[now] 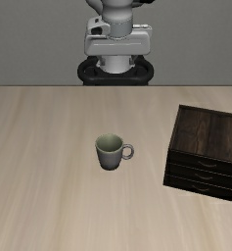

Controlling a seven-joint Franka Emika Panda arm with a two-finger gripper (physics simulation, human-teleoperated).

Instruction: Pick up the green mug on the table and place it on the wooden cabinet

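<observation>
Green mug (111,153), rounded, smooth, handle toward the exterior view's right, stood upright on pale wood-grain table (39,167), dark boxy wooden cabinet (206,150) set apart beside it, gripper (116,43) opening not to be told.

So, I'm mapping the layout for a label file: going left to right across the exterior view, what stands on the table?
green mug → wooden cabinet
</observation>
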